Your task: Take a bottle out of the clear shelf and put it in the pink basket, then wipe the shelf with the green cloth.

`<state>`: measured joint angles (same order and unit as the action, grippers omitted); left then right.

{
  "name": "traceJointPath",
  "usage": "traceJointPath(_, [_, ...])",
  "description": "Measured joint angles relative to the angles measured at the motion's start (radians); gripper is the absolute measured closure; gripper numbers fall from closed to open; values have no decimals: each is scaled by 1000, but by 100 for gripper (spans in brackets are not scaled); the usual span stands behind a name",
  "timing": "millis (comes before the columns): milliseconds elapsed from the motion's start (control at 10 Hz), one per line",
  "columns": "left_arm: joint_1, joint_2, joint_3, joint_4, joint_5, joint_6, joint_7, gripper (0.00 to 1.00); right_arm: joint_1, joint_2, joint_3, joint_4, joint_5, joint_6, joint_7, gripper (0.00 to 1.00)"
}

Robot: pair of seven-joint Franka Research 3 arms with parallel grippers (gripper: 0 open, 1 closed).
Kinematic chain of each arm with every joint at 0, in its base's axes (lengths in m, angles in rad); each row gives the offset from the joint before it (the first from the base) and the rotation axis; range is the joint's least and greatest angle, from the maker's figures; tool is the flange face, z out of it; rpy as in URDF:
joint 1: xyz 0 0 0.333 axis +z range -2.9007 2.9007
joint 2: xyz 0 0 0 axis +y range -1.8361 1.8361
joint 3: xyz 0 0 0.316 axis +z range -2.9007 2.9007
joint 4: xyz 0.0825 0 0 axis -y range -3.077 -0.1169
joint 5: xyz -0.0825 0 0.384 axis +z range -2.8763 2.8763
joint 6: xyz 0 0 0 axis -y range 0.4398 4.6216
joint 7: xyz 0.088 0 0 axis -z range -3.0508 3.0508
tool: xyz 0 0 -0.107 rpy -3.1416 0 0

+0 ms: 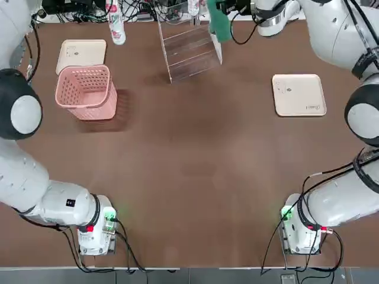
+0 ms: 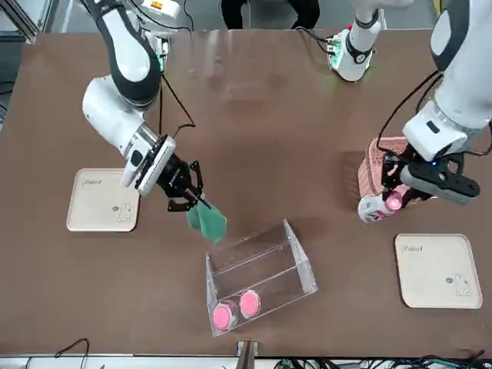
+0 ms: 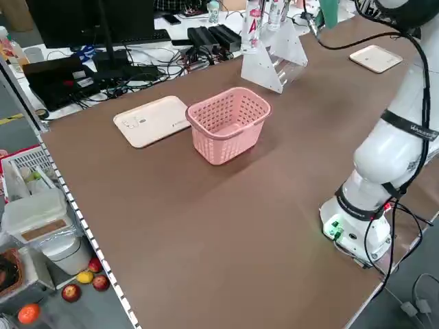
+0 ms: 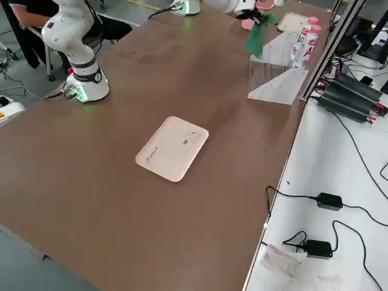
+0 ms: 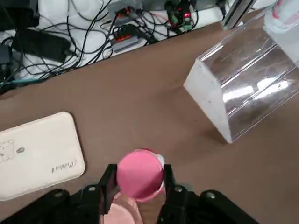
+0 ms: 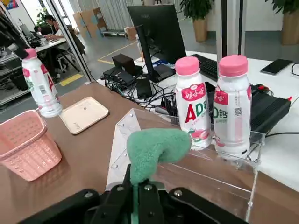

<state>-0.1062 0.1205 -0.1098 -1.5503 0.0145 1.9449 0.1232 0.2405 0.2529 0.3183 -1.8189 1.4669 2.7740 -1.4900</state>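
Our left fingers (image 5: 139, 179) are clamped on the bottle (image 1: 116, 26), held in the air just past the basket (image 1: 87, 92) and not yet in it. Further right, our right fingers (image 2: 190, 200) pinch the cloth (image 2: 206, 221), which hangs beside the shelf (image 2: 260, 277) on the tabletop (image 1: 195, 177), where two bottles remain.

A brown table (image 1: 195, 177) carries the clear shelf (image 1: 188, 53), with the pink basket (image 1: 86, 92) and a cream tray (image 1: 80, 53) to its left (another cream tray (image 1: 299, 94) lies to its right).
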Motion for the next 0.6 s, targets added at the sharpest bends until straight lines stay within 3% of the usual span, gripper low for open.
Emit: traceJointPath(600, [123, -268, 6, -346, -42, -9, 173, 56, 50, 40, -3, 8, 328, 11, -466, 94])
